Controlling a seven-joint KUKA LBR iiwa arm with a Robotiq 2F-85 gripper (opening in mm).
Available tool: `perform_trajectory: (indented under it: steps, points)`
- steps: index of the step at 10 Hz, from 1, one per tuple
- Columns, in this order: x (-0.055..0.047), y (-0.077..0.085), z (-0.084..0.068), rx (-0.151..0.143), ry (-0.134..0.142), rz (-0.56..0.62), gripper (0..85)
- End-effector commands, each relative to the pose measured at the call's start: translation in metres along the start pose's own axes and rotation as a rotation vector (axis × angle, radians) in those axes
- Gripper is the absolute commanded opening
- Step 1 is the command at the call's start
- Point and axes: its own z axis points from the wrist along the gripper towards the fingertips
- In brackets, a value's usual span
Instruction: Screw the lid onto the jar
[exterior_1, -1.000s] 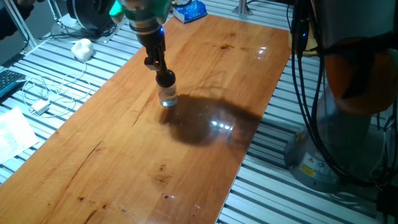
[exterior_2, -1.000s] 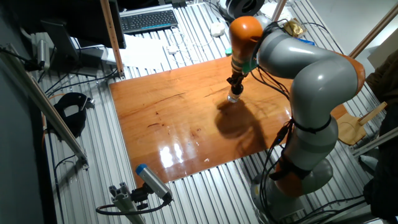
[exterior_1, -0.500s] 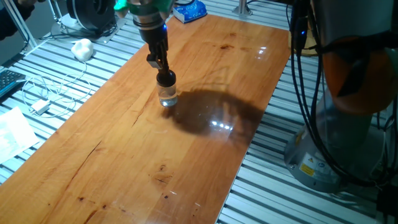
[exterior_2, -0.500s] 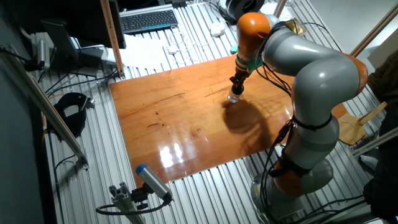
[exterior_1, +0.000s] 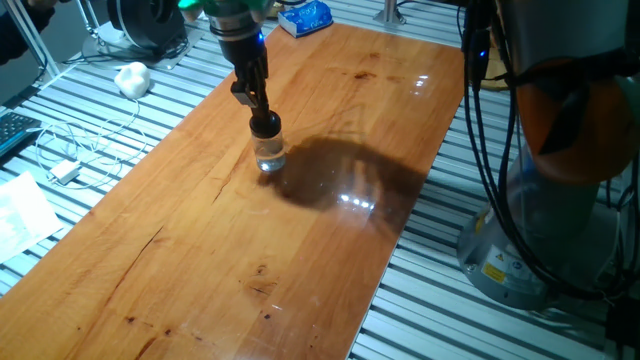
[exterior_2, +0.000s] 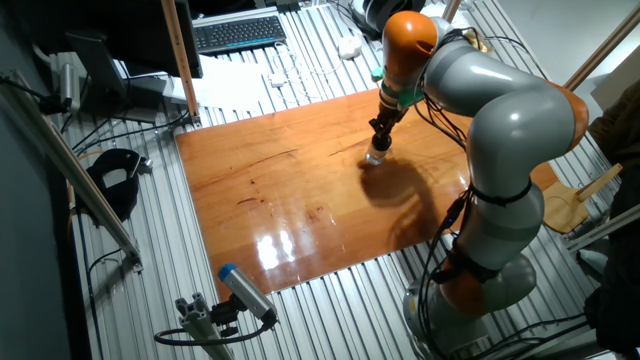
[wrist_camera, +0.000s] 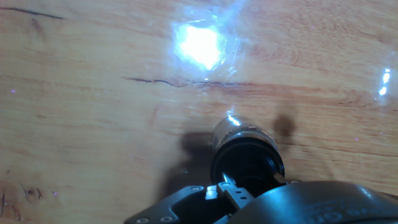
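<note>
- Gripper (exterior_1: 262, 112): fingers closed about the lid (exterior_1: 266, 125), as judged from the fixed views; in the hand view only the finger roots show at the bottom edge, with the black cap just ahead of them.
- Lid: seated on the mouth of the jar (exterior_1: 269, 153), directly under the fingertips; glossy black, about as wide as the glass beneath.
- Jar: upright on the wooden table (exterior_1: 330, 210), directly below the gripper; clear glass, seen in the hand view (wrist_camera: 239, 134) as a shiny rim just beyond the cap.
- Step in hand, by judgement: threading stage, lid held on the jar mouth; degree of tightness not readable.
- Next move, by judgement: rotation about the jar's axis with light downward pressure, lid kept level; jar unclamped, so likely to spin or slide if gripped off-centre.
- Farther from the gripper, beyond the table edge: white lumpy ball (exterior_1: 132, 77), blue packet (exterior_1: 305, 17), keyboard (exterior_2: 238, 33).
- Writing: yellow sticker on the robot base (exterior_1: 495, 268), well apart from the gripper, text too small to read; no label legible on lid or jar.
</note>
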Motion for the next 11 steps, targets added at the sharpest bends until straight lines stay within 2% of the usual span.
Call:
perform_trajectory:
  steps: [1,5,8,11]
  points:
    - [-0.0006,-0.0006,0.0007,-0.002,0.008,0.0,0.0]
    - [-0.0025,-0.0055,0.002,-0.036,0.044,-0.004,0.0]
    - [-0.0033,-0.0076,0.0021,-0.04,0.032,-0.001,0.0]
    - [-0.0054,-0.0094,0.0051,-0.05,0.034,-0.001,0.0]
